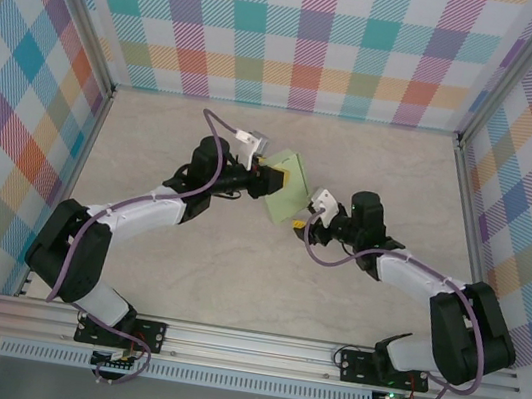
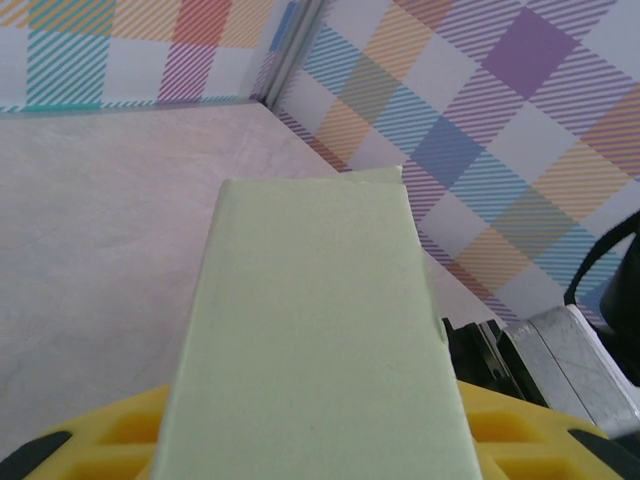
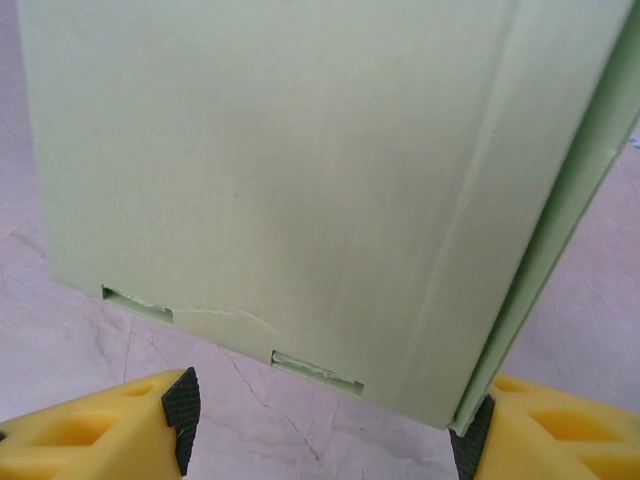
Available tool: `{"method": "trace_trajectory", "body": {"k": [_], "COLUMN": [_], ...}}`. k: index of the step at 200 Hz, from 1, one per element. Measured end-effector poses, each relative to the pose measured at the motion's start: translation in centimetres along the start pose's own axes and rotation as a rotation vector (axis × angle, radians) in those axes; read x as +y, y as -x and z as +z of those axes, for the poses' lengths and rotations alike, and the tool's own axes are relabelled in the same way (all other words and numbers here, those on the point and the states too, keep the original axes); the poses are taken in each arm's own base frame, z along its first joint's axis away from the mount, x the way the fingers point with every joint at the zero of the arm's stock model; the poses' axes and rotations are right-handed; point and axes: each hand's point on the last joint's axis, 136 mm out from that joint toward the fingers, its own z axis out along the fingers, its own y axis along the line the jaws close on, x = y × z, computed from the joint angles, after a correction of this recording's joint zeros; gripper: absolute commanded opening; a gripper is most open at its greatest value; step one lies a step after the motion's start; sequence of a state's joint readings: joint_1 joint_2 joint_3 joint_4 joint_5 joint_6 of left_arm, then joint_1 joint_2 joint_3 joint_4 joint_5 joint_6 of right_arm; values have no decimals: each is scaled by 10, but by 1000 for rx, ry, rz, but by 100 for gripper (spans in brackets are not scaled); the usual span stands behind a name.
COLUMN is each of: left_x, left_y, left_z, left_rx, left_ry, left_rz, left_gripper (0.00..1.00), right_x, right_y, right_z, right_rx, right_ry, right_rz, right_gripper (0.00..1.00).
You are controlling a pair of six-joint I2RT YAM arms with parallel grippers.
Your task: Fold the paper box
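From above we see the left hand [image 1: 271,181] clenching the paper box [image 1: 294,190] over the bench [image 1: 232,285]. The right wrist adds two slots [image 3: 315,370], with the right hand [image 3: 325,430] released.

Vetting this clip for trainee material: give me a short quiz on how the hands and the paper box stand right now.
1. True or false: the paper box lies flat on the table.
2. Which hand grips the box? A) left hand B) right hand C) neither
3. Fill in: the right hand's fingers stand ___, with the box's lower edge between them.
Key: 1 false, it is held up at a tilt; 2 A; 3 open.
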State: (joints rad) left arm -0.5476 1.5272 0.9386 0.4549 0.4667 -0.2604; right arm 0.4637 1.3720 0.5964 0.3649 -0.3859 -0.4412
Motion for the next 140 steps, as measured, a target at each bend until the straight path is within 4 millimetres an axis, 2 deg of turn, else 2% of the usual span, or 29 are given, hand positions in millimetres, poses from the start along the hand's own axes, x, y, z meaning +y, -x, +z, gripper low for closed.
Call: {"method": "trace_trajectory", "body": {"k": [56, 100, 122, 140], "left_x": [1, 3, -2, -7], "left_y": [-6, -10, -14, -15], "left_z": [7, 9, 11, 12], "left_rx": [-30, -45, -32, -25], "left_ry": [81, 108, 89, 72], "left_rz": [-34, -56, -32, 61], "left_gripper": [40, 42, 42, 41], "right_x": [-4, -3, -3, -6], "right_y": [-7, -13, -16, -10], "right_z": [7, 6, -2, -16], "right_rx": [75, 90, 75, 19], "right_ry": [-118, -132, -114, -88], "right_rz": [-12, -16, -2, 11], "right_gripper": [65, 65, 66, 67]}}
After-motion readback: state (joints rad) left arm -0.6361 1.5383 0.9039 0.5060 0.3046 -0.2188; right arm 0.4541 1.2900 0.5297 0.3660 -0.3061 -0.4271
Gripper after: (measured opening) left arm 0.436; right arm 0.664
